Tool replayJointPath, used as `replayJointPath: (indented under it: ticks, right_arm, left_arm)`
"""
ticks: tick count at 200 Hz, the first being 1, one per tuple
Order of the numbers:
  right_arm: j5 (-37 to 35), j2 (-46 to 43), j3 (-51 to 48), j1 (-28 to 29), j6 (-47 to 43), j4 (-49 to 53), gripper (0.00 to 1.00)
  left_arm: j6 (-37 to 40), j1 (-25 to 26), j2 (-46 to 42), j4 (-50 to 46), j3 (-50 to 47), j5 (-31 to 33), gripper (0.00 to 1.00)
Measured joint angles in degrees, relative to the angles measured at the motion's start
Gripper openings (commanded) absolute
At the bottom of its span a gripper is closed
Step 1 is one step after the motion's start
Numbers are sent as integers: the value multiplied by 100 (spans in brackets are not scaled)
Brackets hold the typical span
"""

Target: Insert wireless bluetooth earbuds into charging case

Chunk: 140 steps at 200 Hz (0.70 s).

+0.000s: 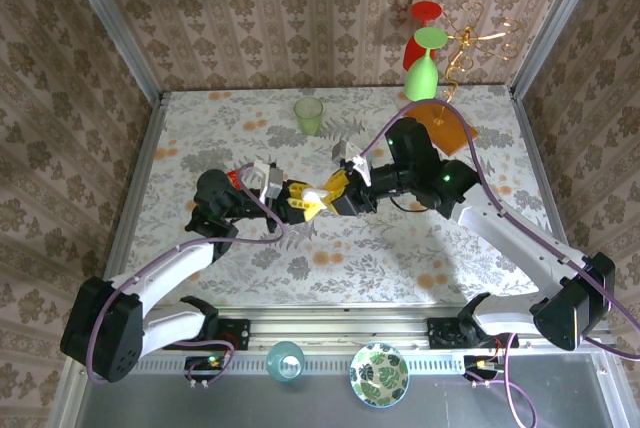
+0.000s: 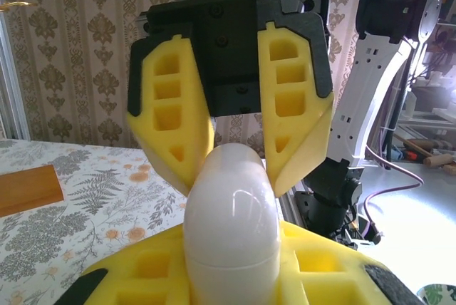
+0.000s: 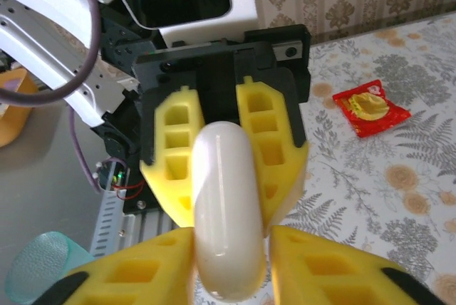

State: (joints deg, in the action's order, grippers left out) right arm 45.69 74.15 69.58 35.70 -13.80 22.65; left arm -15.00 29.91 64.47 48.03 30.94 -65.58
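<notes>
Table (image 1: 200,138): floral-patterned cloth, walled in by patterned panels.

Left arm (image 1: 170,268) and right arm (image 1: 520,233) both reach in toward the middle of the table and meet tip to tip.

Left end effector (image 1: 298,198): clamped tight on the charging case (image 2: 231,212). Its yellow fingers (image 2: 142,276) press the case's lower half from both sides.

Right end effector (image 1: 330,195): faces the left one head-on, jaws narrow. Its yellow pads (image 2: 292,141) sit against the other end of the case, one on each side, so it looks gripped from that end too.

Charging case: white, glossy, pebble-shaped, held off the table between the two end effectors, over the middle of the table. A seam runs round it near the left fingers and the lid appears closed.

Other items:
- orange board (image 1: 445,120) at the far right of the table
- leaf-pattern bowl (image 1: 378,373) and teal cup (image 1: 286,360) on the near ledge between the arm bases
- green cup (image 1: 309,115) upright at the far edge — well apart from the case
- red packet (image 3: 370,105) flat on the table, beyond the left arm's wrist
</notes>
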Motion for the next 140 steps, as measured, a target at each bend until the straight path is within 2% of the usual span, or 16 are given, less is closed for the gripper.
replayJointPath:
  ticks: [25,42,70,97,113,140]
  right_arm:
    - [17,0,0,-7,-81,2,21]
    - [9,2,0,-15,-105,2,21]
    - [2,7,0,-11,-101,-2,21]
    - [2,9,-72,-68,11,-116,20]
    - [-4,48,-170,-197,186,-249,20]
    - [-177,208,-485,-538,691,-791,19]
  left_arm:
    - [2,0,-2,-52,0,55,9]
    - [9,0,-7,-92,0,94,21]
    - [127,2,-9,-190,0,273,63]
    - [382,-39,-199,-586,-11,647,94]
    - [647,-44,-546,-1067,-35,1034,99]
    - [1180,-17,-1156,-1685,-120,1902,100]
